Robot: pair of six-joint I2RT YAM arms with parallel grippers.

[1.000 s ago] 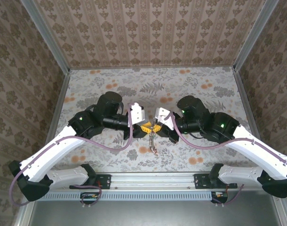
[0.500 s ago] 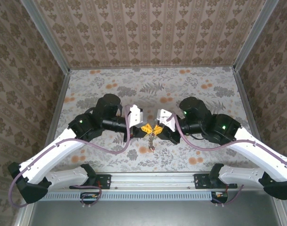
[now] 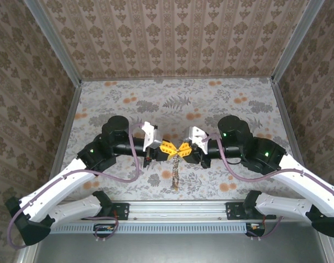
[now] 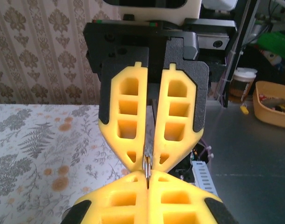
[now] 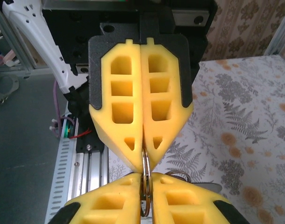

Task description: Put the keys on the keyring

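Note:
My two grippers meet tip to tip above the middle of the table. The left gripper [image 3: 171, 148] is shut on the keyring [image 3: 177, 153], and the right gripper is slightly open around it. The thin metal loop of the keyring [image 4: 146, 164] stands edge-on between the left gripper's [image 4: 147, 181] yellow pads. The keyring [image 5: 146, 161] also runs down between the right gripper's [image 5: 147, 184] pads. A slender metal strand [image 3: 176, 174] dangles from the ring towards the table. It is too small to tell the keys apart in it.
The patterned tablecloth [image 3: 232, 104] covers the table, with wallpapered walls at the back and sides. The metal rail [image 3: 178, 208] with both arm bases runs along the near edge. Purple cables [image 3: 128, 170] loop off both arms.
The left gripper has closed on the ring. Both wrists have drawn slightly apart and levelled out, and the dangling strand now hangs longer and straighter.

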